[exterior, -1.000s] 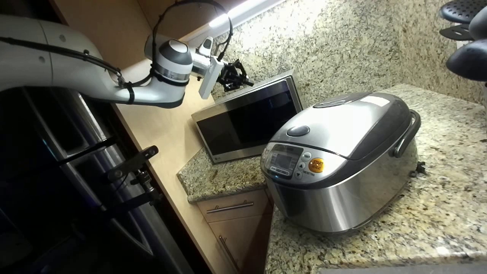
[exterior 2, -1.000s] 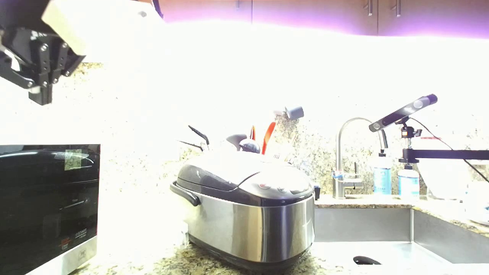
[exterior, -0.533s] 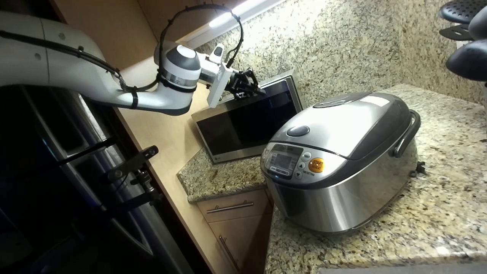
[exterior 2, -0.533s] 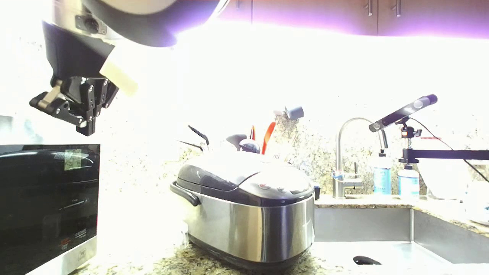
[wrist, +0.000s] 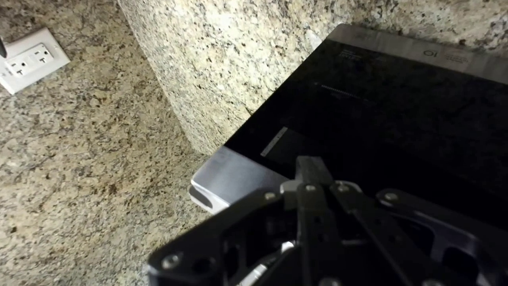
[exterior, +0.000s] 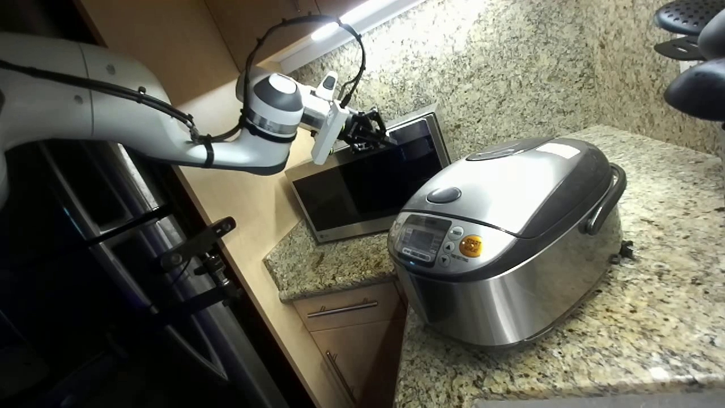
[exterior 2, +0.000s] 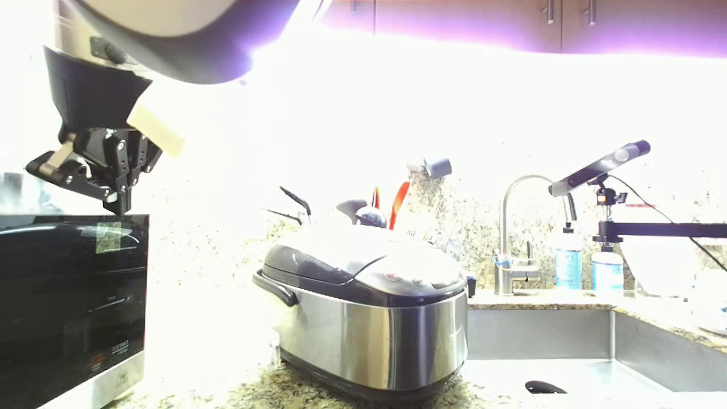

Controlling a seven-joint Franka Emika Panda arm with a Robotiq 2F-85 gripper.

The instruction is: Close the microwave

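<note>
- The gripper (wrist: 313,169) has its fingers brought together, with nothing to be seen held between them.
- The microwave (exterior: 368,181) sits close below and ahead of the gripper; in both exterior views the fingertips appear at or over the upper part of its front. Whether they touch it, I cannot tell.
- In the wrist view, the dark glass of the door (exterior 2: 62,295) lies beyond the fingertips and spreads to their right, with a silver edge to their left.
- Done, as far as shows: the door looks in line with the microwave's body, and no wide gap appears, so I judge it closed or nearly so. Whether the latch is caught cannot be seen.
- Left, in my judgement: at most a firm push on the front with the closed fingers, to seat the door, then backing away.
- The rice cooker (exterior: 504,238) stands on the counter (exterior: 668,255), lower than the gripper and off to one side, well apart from the fingertips.
</note>
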